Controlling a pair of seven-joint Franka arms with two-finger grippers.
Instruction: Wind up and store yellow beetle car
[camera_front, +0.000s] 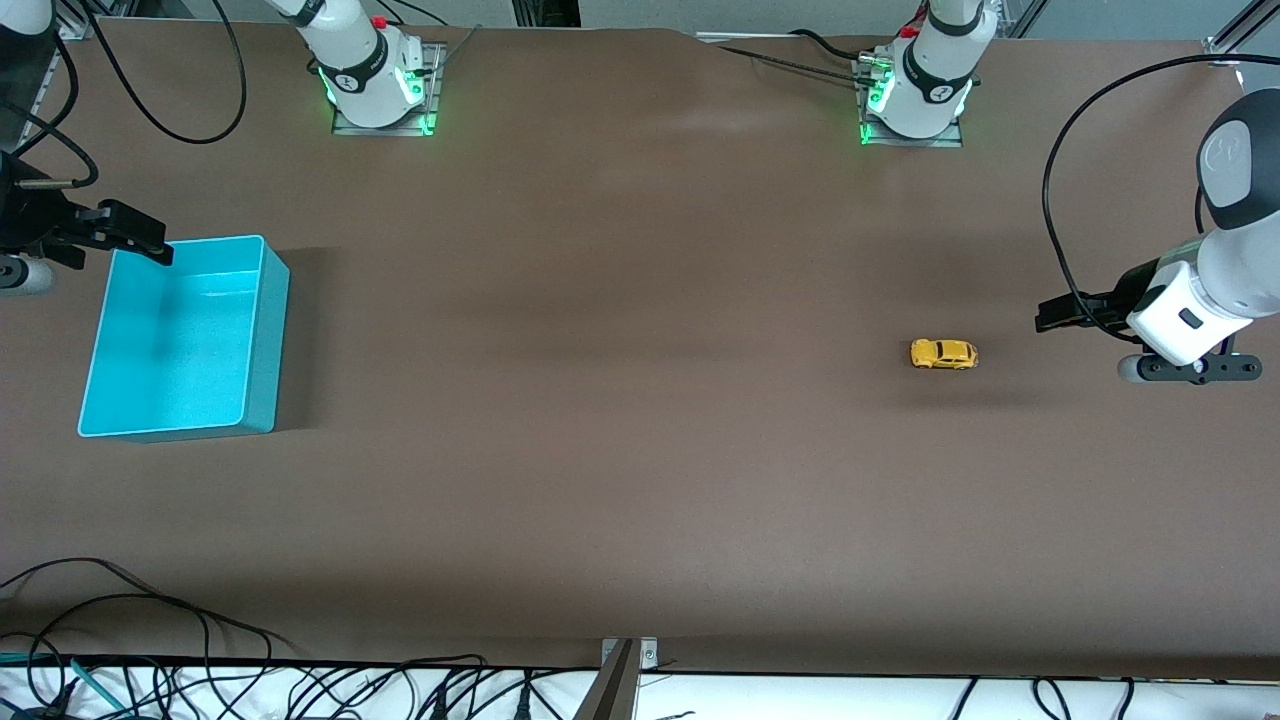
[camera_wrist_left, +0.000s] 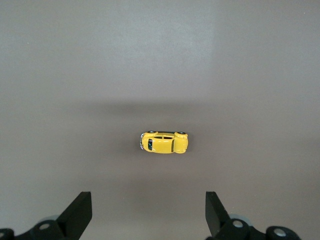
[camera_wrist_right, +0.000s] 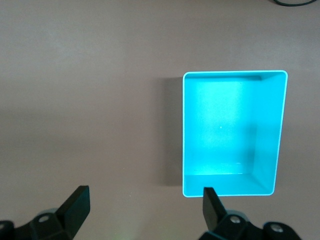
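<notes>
brown table (camera_front: 620, 450) carries the yellow beetle car (camera_front: 943, 354) and turquoise bin (camera_front: 268, 330), well apart.

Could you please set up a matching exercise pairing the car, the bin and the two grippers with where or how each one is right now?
Things:
1. yellow beetle car
2. turquoise bin
3. left gripper
4. right gripper

States:
A. open, up at the edge of the bin
B. on its wheels on the bare table, toward the left arm's end
C. open, up beside the car, holding nothing
D. nothing in it, toward the right arm's end

Pairs: 1-B, 2-D, 3-C, 4-A
</notes>
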